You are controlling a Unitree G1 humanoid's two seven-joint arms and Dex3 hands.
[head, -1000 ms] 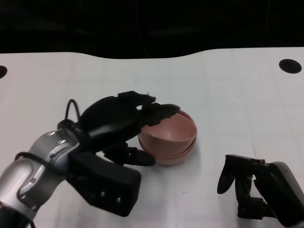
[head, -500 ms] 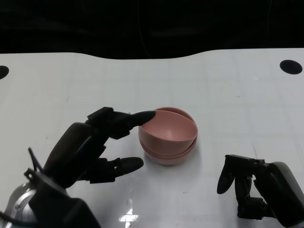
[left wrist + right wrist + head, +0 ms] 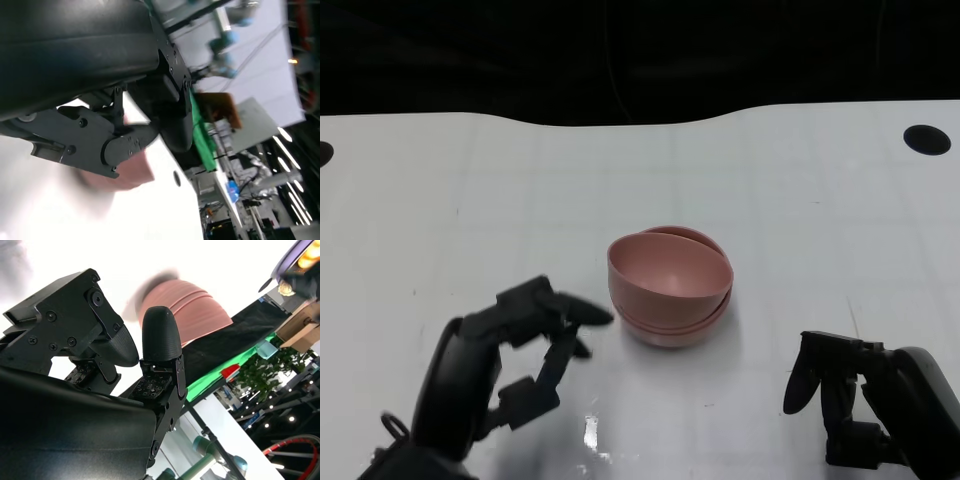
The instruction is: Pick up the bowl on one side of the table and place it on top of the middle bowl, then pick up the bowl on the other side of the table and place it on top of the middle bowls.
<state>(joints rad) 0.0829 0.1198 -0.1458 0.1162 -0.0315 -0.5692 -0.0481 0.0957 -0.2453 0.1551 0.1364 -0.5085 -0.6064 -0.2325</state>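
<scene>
The stacked pink bowls [image 3: 670,285] look like smooth matt plastic, though blur in the wrist views hides finer texture. The white tabletop [image 3: 800,200] is smooth with a slight sheen. The left hand [image 3: 515,355] and right hand [image 3: 850,395] are matt black plastic.

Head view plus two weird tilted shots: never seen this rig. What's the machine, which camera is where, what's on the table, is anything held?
It is a humanoid robot at a white table. The head view looks down from the robot's head or chest. Its left hand is at lower left, its right hand at lower right. Both hold nothing and touch nothing.

The other two pictures come from cameras at each wrist, behind that arm's own hand, so they look tilted: the left hand and the right hand fill them, with room clutter behind.

On the table is one stack of pink bowls, nested in the middle, apart from both hands. It also shows, blurred, in the right wrist view.
</scene>
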